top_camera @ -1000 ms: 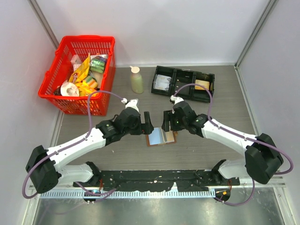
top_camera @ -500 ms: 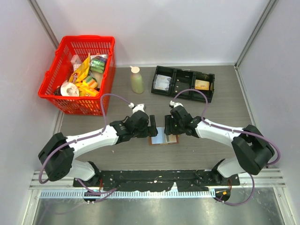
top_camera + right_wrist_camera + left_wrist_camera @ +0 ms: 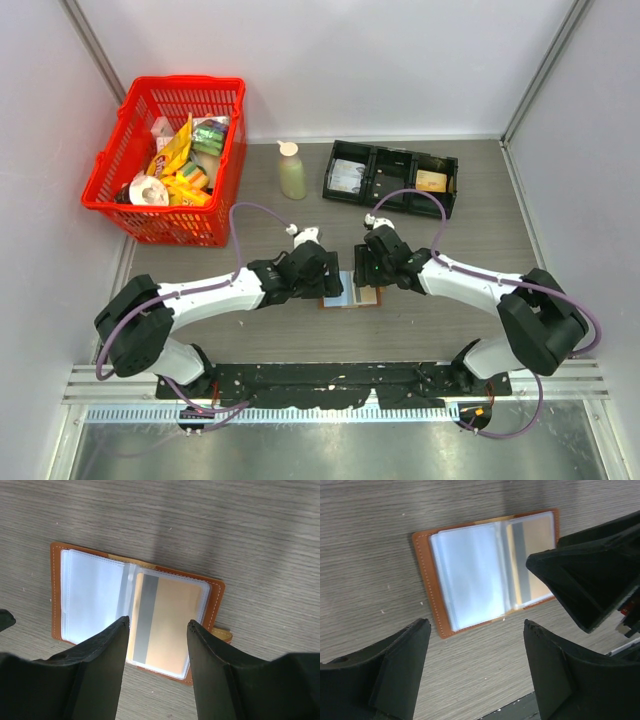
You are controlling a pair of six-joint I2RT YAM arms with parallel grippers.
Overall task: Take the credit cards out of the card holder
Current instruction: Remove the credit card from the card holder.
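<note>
The card holder (image 3: 350, 291) lies open and flat on the table, brown outside (image 3: 426, 575) with pale clear sleeves inside (image 3: 92, 592). One tan credit card (image 3: 172, 622) with a grey stripe sits in its right-hand sleeve, and it shows in the left wrist view too (image 3: 535, 555). My right gripper (image 3: 159, 622) hangs open just above that card, one finger on each side of it, touching nothing that I can see. My left gripper (image 3: 476, 625) is open over bare table at the holder's near-left edge (image 3: 328, 286). The right gripper's finger (image 3: 590, 580) covers the holder's right corner.
A red basket (image 3: 112, 165) full of packets stands at the back left. Beside it is a small bottle (image 3: 291, 170). A black three-compartment tray (image 3: 392, 178) sits at the back right. Grey walls close in the table on three sides.
Both grippers have come down and closed in on the card holder, the left one sliding right to its edge. Both pairs of jaws have narrowed somewhat. The holder has moved slightly to the right.
</note>
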